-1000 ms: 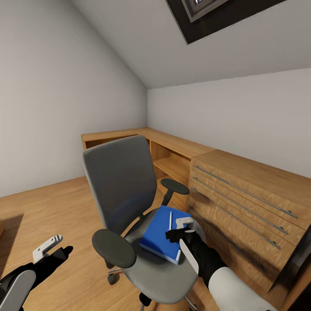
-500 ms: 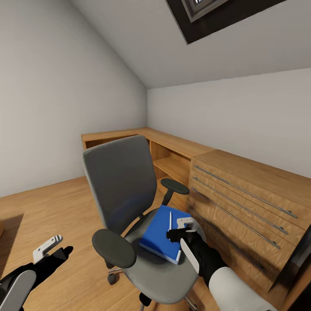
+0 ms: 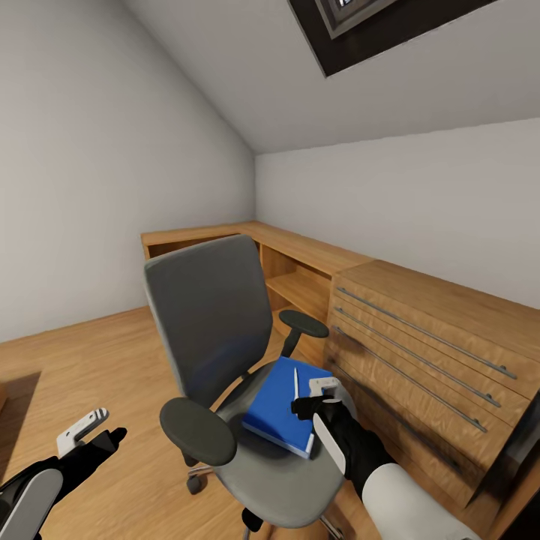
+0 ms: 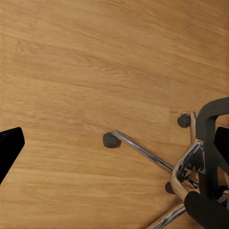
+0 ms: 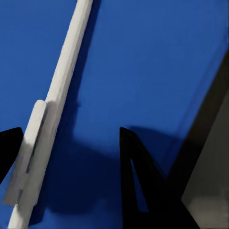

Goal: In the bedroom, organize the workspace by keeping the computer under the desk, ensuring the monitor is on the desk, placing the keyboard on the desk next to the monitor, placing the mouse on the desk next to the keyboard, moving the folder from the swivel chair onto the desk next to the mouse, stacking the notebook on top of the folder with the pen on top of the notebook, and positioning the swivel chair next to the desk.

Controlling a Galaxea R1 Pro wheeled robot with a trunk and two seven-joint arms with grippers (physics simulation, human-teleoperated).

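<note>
Two grippers noted. Right gripper low over swivel chair seat, fingers apart, straddling lower end of pen in right wrist view; one finger on far side of pen, other at frame edge. Nothing clamped yet. Left gripper idle at 8 o'clock of chair, above wood floor; fingers look apart, though hard to confirm from head view.

Step in hand, by judgement: picking pen off blue surface. To do well: centre pen between fingers before closing, descend until tips nearly touch cover, close gently across barrel rather than clip, lift straight up to avoid dragging whatever lies beneath. Risk of thin stick rolling out sideways if pinched off-centre.

Pen: thin, white, flat clip at one end, lying lengthwise on blue cover, pointing roughly toward 12 o'clock in head view. Blue folder flat on grey seat, pale edge facing 5 o'clock, near 3 o'clock armrest. Possibly a notebook stacked with it; not separable here. Light wood cabinet at 3 o'clock of chair.
</note>
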